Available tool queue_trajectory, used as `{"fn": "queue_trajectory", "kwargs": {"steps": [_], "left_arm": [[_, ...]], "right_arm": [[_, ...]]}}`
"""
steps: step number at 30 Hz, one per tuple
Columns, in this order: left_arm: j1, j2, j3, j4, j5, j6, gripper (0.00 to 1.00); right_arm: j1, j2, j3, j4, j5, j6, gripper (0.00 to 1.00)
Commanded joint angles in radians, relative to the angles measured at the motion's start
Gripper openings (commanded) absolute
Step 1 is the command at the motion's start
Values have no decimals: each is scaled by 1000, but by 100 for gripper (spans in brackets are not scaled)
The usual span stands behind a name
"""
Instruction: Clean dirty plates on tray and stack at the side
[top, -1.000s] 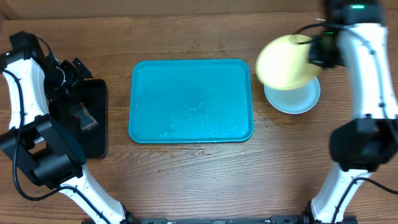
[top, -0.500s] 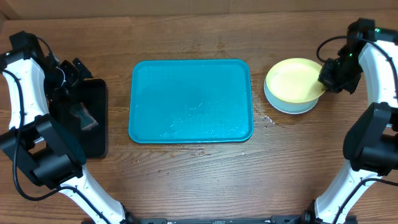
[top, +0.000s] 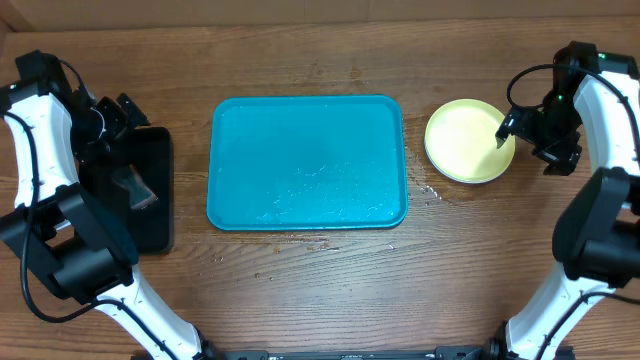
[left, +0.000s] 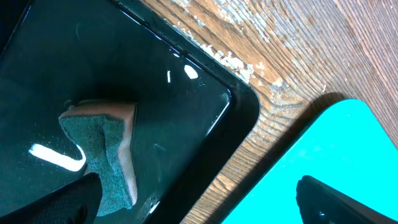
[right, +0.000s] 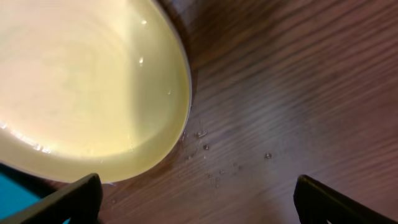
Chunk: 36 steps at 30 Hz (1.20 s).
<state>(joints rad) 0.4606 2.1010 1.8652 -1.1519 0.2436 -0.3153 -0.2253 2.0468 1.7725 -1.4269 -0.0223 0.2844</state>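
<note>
currently the plates (top: 462, 140) lie stacked flat at 3 o'clock of the tray (top: 308, 160), with a narrow strip of table (top: 415, 125) between the rims. the right gripper (top: 528, 146) stands wide at the stack's 3 o'clock rim, holding nothing; half a second ago it gripped the tilted yellow-green plate. the left gripper (top: 120, 115) is wide over the black tray (top: 158, 215).

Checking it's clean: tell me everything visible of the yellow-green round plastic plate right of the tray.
The yellow-green round plastic plate lies flat, face up, right of the teal rectangular tray, apart from it. Glossy, shallow, no smears visible; water droplets lie beside it. The open right gripper hovers at its right edge, not gripping it.
</note>
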Motion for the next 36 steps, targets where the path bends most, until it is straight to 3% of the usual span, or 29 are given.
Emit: {"fn": "queue_trajectory", "kwargs": {"steps": [1, 10, 20, 25, 36], "left_arm": [[4, -8, 18, 1, 8, -3, 100], [4, -8, 18, 1, 8, -3, 100], [4, -8, 18, 1, 9, -3, 100], [4, -8, 18, 1, 8, -3, 100], [4, -8, 18, 1, 9, -3, 100]], "right_arm": [[42, -184, 3, -41, -5, -35, 100], [156, -581, -34, -181, -2, -80, 100], [304, -1031, -361, -216, -165, -75, 100], [304, -1109, -425, -223, -178, -75, 100], [304, -1098, -425, -267, -189, -75, 100]]}}
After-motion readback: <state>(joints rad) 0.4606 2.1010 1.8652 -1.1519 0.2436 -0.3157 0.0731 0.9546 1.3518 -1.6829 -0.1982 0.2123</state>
